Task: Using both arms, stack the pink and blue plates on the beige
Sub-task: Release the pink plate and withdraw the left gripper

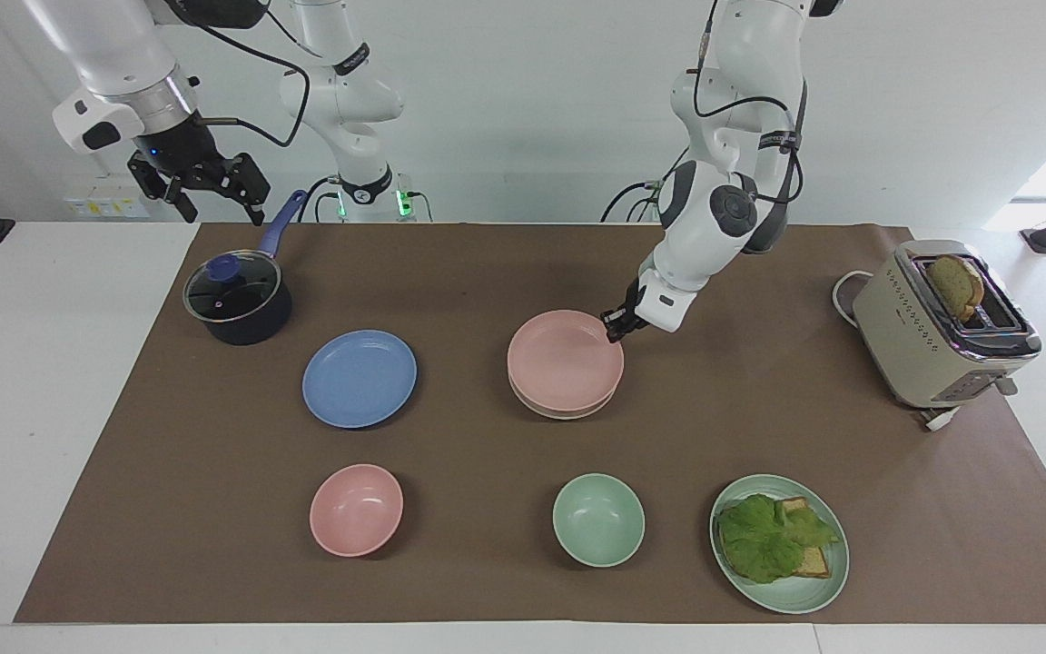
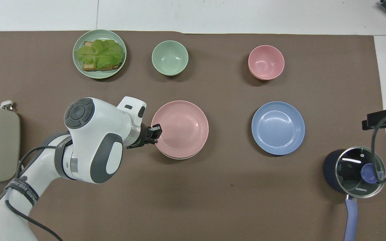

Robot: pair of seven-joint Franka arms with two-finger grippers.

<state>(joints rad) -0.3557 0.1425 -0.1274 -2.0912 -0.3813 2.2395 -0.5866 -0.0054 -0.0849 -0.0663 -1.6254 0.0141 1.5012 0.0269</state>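
My left gripper (image 1: 616, 328) is shut on the rim of the pink plate (image 1: 566, 358), on the side toward the left arm's end of the table. The pink plate lies almost squarely over the beige plate (image 1: 568, 414), of which only a thin crescent of rim (image 2: 179, 157) shows. I cannot tell whether the pink plate (image 2: 183, 128) rests fully on it. The blue plate (image 1: 360, 378) lies alone on the mat toward the right arm's end, also seen in the overhead view (image 2: 278, 128). My right gripper (image 1: 223, 211) waits open and empty, raised near the pot.
A dark pot with a glass lid (image 1: 237, 300) stands beside the blue plate, nearer the robots. A toaster (image 1: 941, 327) holding bread is at the left arm's end. Farther out lie a pink bowl (image 1: 356, 509), a green bowl (image 1: 597, 520) and a green plate with lettuce and bread (image 1: 779, 543).
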